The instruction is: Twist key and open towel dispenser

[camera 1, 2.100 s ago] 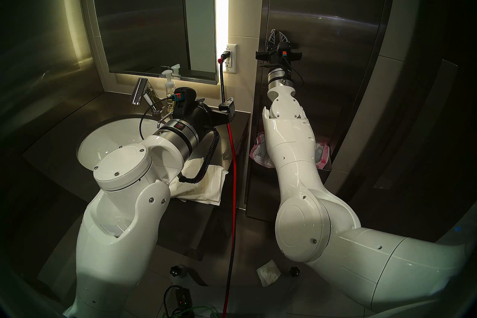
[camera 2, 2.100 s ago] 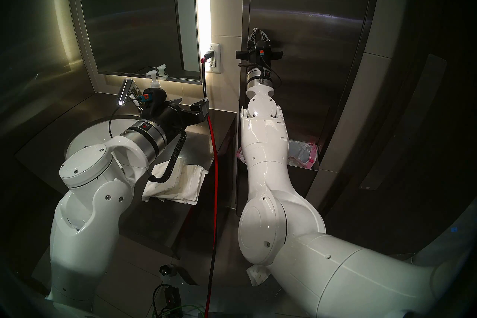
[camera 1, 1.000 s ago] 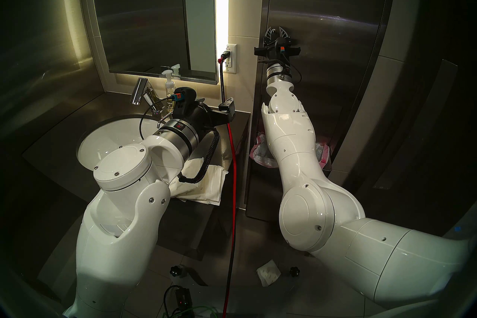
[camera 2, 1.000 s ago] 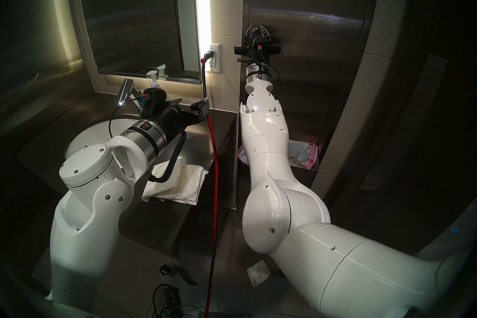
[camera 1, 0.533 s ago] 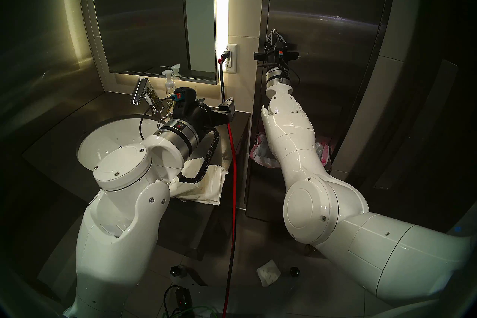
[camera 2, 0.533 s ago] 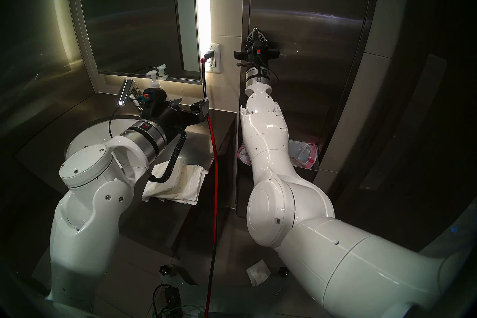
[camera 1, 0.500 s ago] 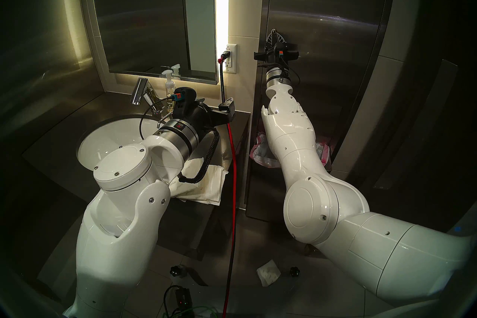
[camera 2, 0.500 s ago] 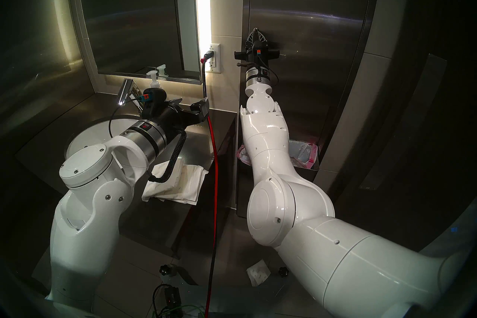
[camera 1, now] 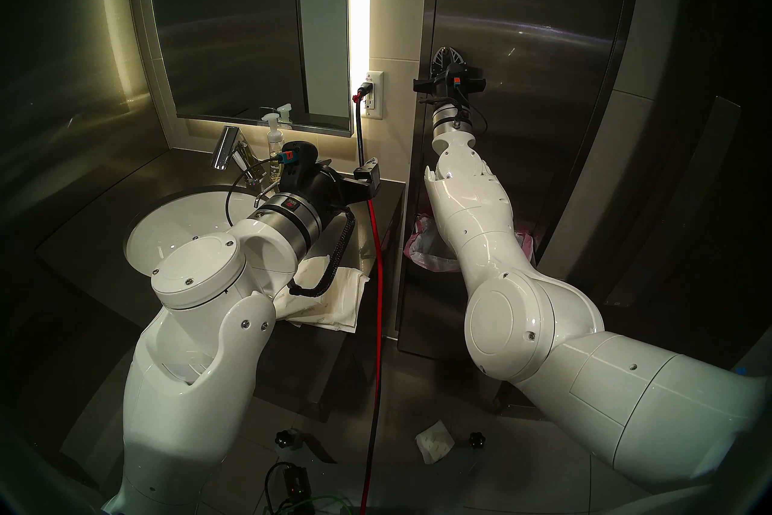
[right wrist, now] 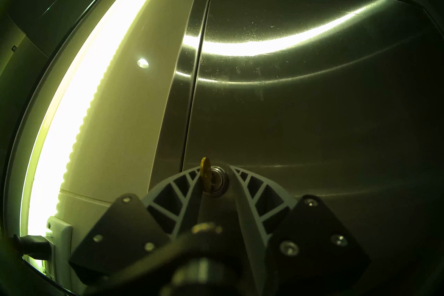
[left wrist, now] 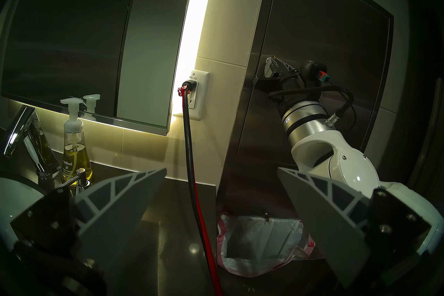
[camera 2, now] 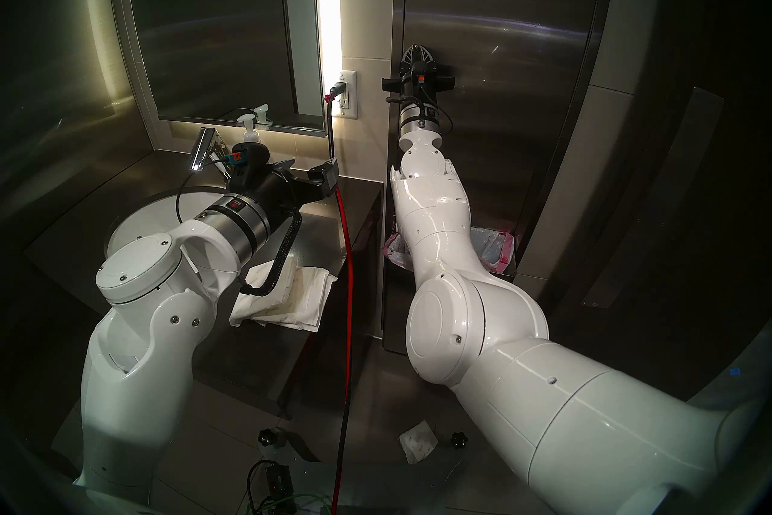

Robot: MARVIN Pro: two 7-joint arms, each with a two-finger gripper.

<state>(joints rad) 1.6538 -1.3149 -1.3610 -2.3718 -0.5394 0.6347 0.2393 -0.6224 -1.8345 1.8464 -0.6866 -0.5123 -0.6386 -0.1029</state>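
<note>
Since 1 s ago right claw has crept fwd; the tiny brass-tinted metal key stands upright in its round chrome lock at the left edge of the tall brushed-steel towel dispenser, between the tips, touching left finger; right finger apart, so partly closed, not yet clamped; arm reaches up-fwd; left claw slack, well apart over sink surface.

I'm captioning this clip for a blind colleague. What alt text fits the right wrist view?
The right gripper has its two fingers on either side of a small key standing in a round chrome lock on the towel dispenser, one finger at the key, the other apart from it. A bright light strip runs up the wall at left.
</note>
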